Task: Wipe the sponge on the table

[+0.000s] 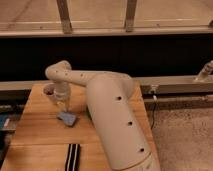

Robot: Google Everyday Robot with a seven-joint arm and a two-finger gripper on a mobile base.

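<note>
Closest to the viewer, a black strip (73,156) with white stripes is lying on the worktop (35,135), on the near side of the sponge (67,118) and well apart from it. My arm (112,110) is rising to the right of the sponge as a thick white column with small dark holes. It is filling much of the worktop's right half and hiding whatever is sitting behind it.

The sponge itself, a small blue-grey pad, is lying flat on the light-brown planks, left of the worktop's middle. Its corners are pointing toward and away from the viewer, so it is sitting a little askew to the plank lines.

My pincer (62,105) is hanging straight down just beyond the sponge, at its far left corner. I am keeping it narrow, with the jaws drawn together. The tips are coming very close to the pad (I cannot tell whether they are pinching that corner or only hovering over it).

Beyond the sponge and slightly left, a small cup (48,90) is peeking out from behind my wrist, near the worktop's far edge. My upper link is reaching across above it, bending at a rounded elbow.

To the right of the sponge, past my arm, speckled floor (185,135) is showing. Farther back, a pale rail (170,85) is running across the view, with a dark band (150,55) above it and two metal posts (64,17) standing at the top.
</note>
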